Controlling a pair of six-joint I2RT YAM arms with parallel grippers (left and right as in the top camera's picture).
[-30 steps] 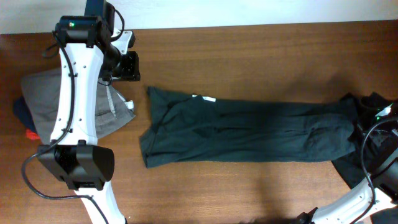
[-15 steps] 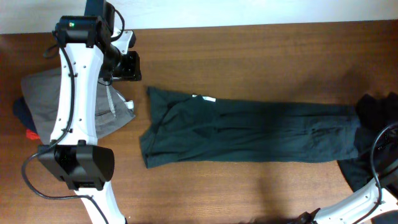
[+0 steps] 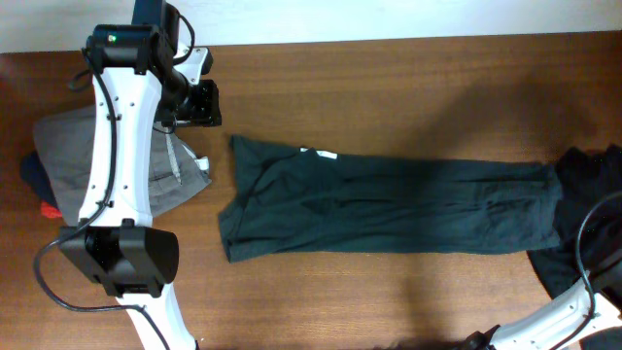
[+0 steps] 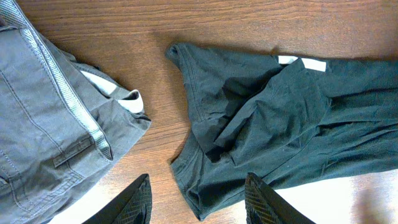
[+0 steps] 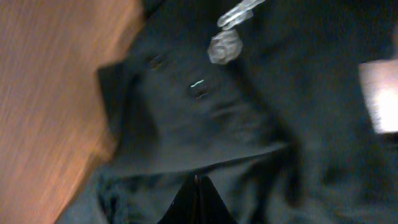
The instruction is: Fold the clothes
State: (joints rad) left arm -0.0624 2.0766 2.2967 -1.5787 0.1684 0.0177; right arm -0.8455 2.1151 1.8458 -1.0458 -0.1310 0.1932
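A dark green garment (image 3: 389,209) lies stretched out left to right across the wooden table (image 3: 389,78), its white label (image 3: 324,155) at the upper left. My left gripper (image 3: 199,102) hovers beyond its left end. In the left wrist view that gripper (image 4: 198,208) is open and empty above the green garment's (image 4: 280,124) corner. More of the clothes, a black heap (image 3: 583,194), lie at the right edge. In the right wrist view my right gripper (image 5: 198,199) is shut, its tips right over black fabric (image 5: 249,112); no cloth shows between them.
A grey garment (image 3: 68,160) with a mesh band lies piled at the left under the left arm, with dark blue and red pieces beneath it. It fills the left of the left wrist view (image 4: 43,124). A cable loops at the lower right.
The right gripper has drawn back to the right, out of the overhead view. The green garment's right end lies about where it was. The left arm has not moved.
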